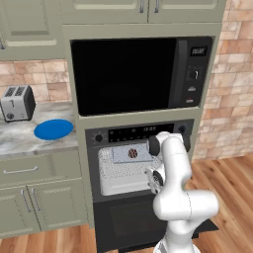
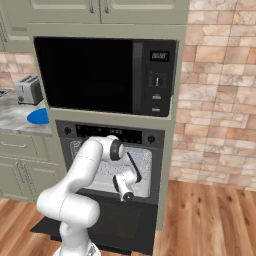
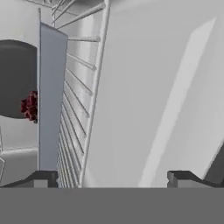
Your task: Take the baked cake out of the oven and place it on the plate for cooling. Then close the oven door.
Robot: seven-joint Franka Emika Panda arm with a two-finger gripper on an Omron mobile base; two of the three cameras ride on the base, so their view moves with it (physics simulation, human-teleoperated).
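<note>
- The cake (image 1: 132, 153) is a small, round, dark brown lump. It sits on a pale flat tray (image 1: 129, 154) on the wire rack (image 1: 118, 173), toward the far side of the open oven (image 1: 138, 168).
- In the hand view the cake (image 3: 30, 106) shows at the left edge, beyond the thin edge of the tray (image 3: 51, 100).
- I judge it light and soft, with a crumbly crust. A hard squeeze could break it, so a gentle grip is better.
- Its lumpy surface should not be slippery. The best hold seems to be across the middle of its sides, low enough that it does not tip out.
- It is much smaller than the plate, so I expect the fingers will have to come in a good way before they touch it.
- The gripper (image 3: 113, 177) stands fully open and holds nothing. It is just outside the oven, in front of the right part of its opening, with the rack wires to its left and the cake well apart from it.
- The oven door (image 1: 143, 217) hangs open below the rack, under the arm.
- The blue plate (image 1: 53, 129) lies on the counter (image 1: 20, 141) to the left of the oven, near the toaster (image 1: 16, 103). The way from the rack to the plate looks free.
</note>
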